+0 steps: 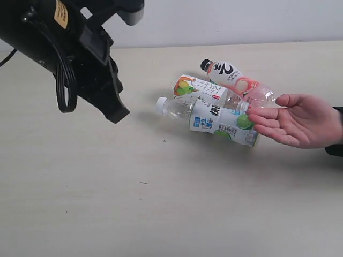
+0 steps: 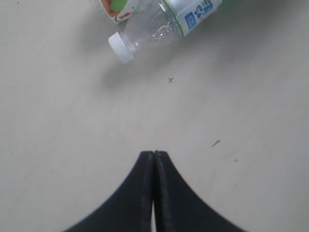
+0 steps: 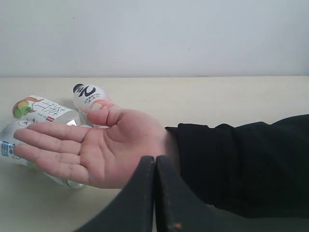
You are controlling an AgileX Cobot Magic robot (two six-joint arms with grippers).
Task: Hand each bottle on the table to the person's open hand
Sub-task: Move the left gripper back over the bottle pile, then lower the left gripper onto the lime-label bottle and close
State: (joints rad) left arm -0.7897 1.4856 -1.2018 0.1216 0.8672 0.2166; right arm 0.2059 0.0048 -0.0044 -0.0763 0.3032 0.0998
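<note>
- Pale beige desk (image 1: pixel 80 203) with faint wood grain and a few tiny dark specks, plain light wall behind.
- Three clear plastic bottles (image 1: pixel 217 99) lying on their sides in a tight cluster right of centre on the desk, touching one another.
- Nearest: white-capped bottle (image 1: pixel 209 119) with a lime-slice label, cap pointing left, other end at the person's fingertips.
- Just behind it: bottle with yellow-green fruit label (image 1: pixel 199 89). Farthest back: black-capped bottle (image 1: pixel 236 79) with a pink peach print.
- Person's open hand (image 1: pixel 300 120), palm up and empty, reaching in from the right in a dark sleeve (image 3: pixel 241 164) — fingertips right at the cluster, actual contact hard to tell.
- Black left arm (image 1: pixel 80 59) hanging above the desk, left of the bottles and well apart from them.
- Left jaws pressed fully together, gripping nothing, bare desk beneath.
- Right jaws likewise pressed together and empty — seen only from the wrist camera, hand and sleeve directly ahead.
</note>
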